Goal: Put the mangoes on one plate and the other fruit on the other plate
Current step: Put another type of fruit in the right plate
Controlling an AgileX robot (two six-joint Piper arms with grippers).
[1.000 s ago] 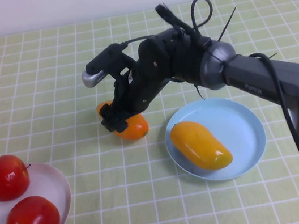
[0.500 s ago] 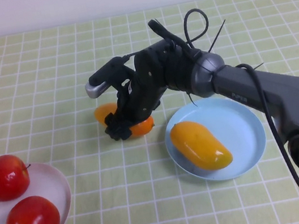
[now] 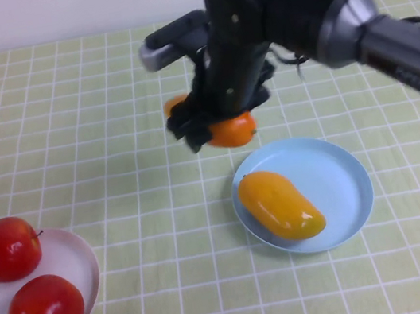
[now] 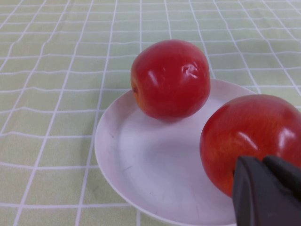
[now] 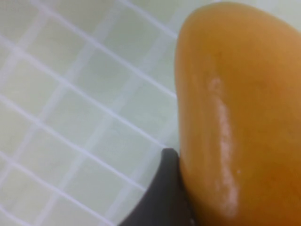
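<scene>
My right gripper (image 3: 209, 129) is shut on the orange mango (image 3: 233, 130) and holds it in the air, just beyond the far left rim of the light blue plate (image 3: 342, 175). The right wrist view is filled by that mango (image 5: 240, 117) pressed against a dark finger (image 5: 162, 193). A yellow mango (image 3: 279, 204) lies on the blue plate. Two red apples (image 3: 5, 249) (image 3: 46, 311) sit on the white plate (image 3: 74, 260) at the near left. My left gripper (image 4: 264, 188) is shut and empty, hovering right by an apple (image 4: 249, 136); the left arm is outside the high view.
The table is covered with a green checked cloth (image 3: 104, 102). The right arm (image 3: 384, 39) stretches in from the right, above the area behind the blue plate. A white wall runs along the far edge.
The right gripper has risen off the cloth with the orange mango and shifted right, toward the blue plate. Apples, yellow mango and both plates have not moved.
</scene>
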